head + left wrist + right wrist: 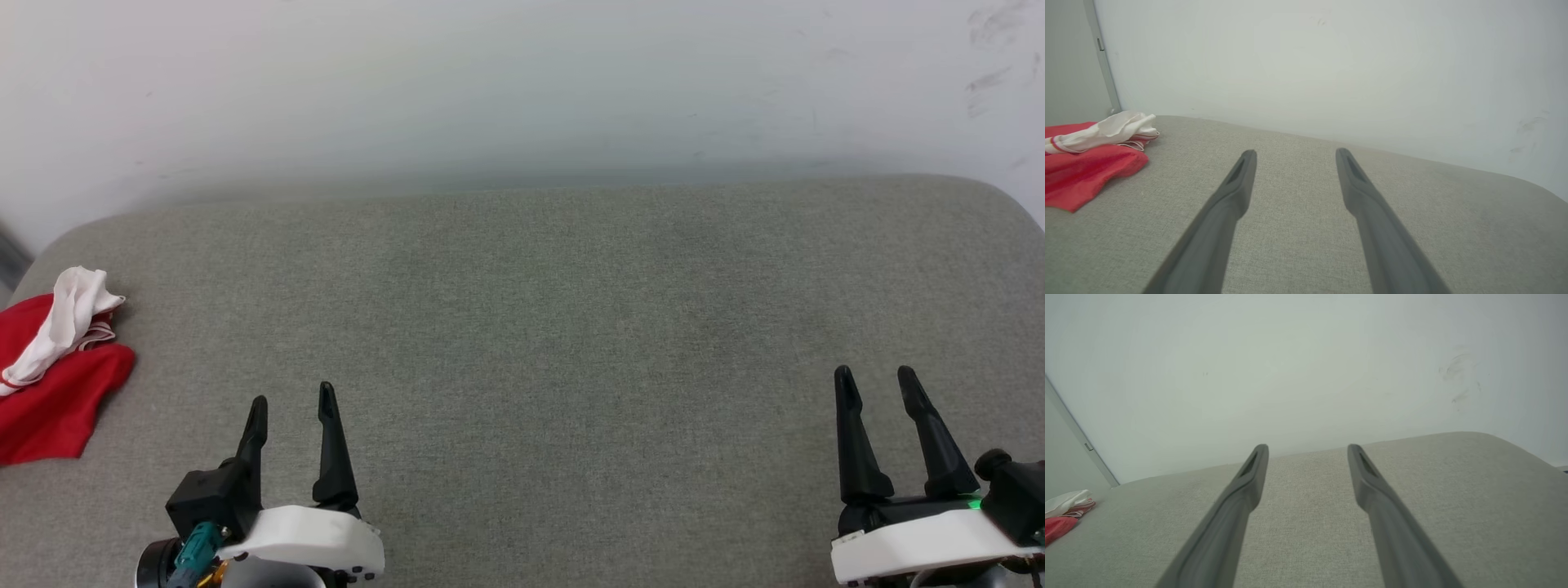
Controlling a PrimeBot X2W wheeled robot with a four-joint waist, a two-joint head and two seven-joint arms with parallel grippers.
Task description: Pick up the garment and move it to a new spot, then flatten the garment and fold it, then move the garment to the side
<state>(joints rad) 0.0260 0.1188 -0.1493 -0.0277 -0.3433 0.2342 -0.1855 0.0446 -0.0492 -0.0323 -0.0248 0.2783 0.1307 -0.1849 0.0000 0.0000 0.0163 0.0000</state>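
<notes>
The garment point(57, 384) is a red shirt with a white sleeve bunched on top. It lies crumpled at the far left edge of the grey cushioned surface point(555, 327), partly cut off by the frame. It also appears at the left in the left wrist view, garment point(1081, 171), and small at the far left in the right wrist view, garment point(1059, 522). My left gripper point(292, 404) stands open near the front edge, to the right of the garment and apart from it. My right gripper point(878, 380) stands open at the front right, with nothing between its fingers.
A pale wall point(522, 90) rises directly behind the cushioned surface, with scuff marks at the upper right. The surface has rounded back corners. A grey vertical strip point(1102, 57) runs down the wall beyond the garment.
</notes>
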